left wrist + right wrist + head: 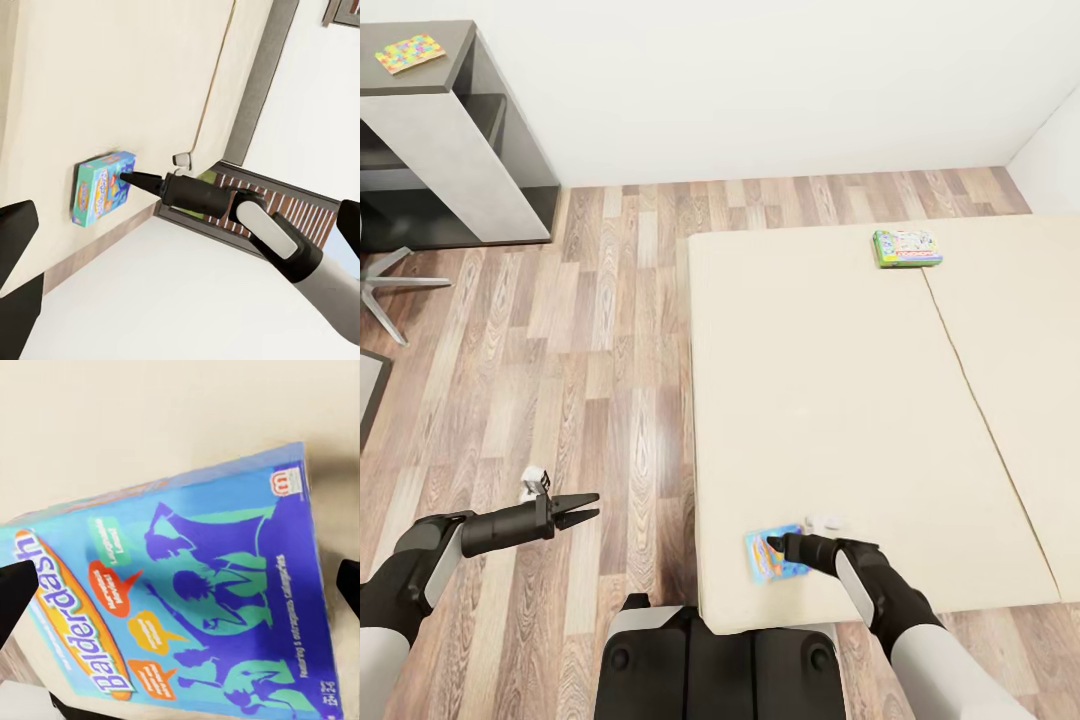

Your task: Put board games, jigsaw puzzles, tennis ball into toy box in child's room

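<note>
Right hand [775, 546] open over blue game [768, 560] at bed's [840, 400] lower edge. Left hand [588, 507] open above floor, lower left. Green game [907, 247] upper right.

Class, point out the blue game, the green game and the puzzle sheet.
Blue game [195, 607]: right wrist view, cover's middle.
Green game [907, 247]: head view, cover's middle.
Puzzle sheet [409, 53]: head view, sheet's middle.
</note>
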Robot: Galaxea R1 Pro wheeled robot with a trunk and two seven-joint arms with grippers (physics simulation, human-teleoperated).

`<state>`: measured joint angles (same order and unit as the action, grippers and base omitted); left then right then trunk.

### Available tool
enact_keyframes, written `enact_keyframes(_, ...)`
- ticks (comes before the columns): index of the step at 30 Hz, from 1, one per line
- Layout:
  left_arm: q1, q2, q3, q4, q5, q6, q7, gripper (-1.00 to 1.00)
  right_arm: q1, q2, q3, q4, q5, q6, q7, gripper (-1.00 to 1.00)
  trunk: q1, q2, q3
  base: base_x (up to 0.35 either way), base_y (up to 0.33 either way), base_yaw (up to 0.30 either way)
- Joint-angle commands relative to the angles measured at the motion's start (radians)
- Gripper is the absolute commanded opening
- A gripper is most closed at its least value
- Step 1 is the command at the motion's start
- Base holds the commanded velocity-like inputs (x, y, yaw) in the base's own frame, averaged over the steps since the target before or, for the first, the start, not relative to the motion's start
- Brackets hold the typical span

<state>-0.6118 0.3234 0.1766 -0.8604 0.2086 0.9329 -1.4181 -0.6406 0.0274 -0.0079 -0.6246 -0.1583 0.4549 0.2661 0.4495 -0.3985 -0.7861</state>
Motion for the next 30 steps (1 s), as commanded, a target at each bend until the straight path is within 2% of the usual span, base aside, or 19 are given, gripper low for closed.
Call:
enact_keyframes(1,0.0,0.0,0.0,0.0,0.002,0.01,-0.002,1.0,-0.001,0.0,0.002,0.004,-0.008,0.008,-0.001,1.0,0.001,-0.001,-0.001,0.0,0.0,0.0)
enact_keyframes(13,0.0,0.0,0.0,0.0,0.002,0.01,-0.002,1.0,-0.006,-0.005,0.006,0.029,-0.007,0.048,-0.001,1.0,0.001,-0.001,-0.001,0.0,0.0,0.0)
enact_keyframes(30,0.0,0.0,0.0,0.0,0.002,0.01,-0.002,1.0,-0.009,0.002,0.007,0.029,-0.008,0.049,-0.001,1.0,0.001,-0.001,-0.001,0.0,0.001,0.0)
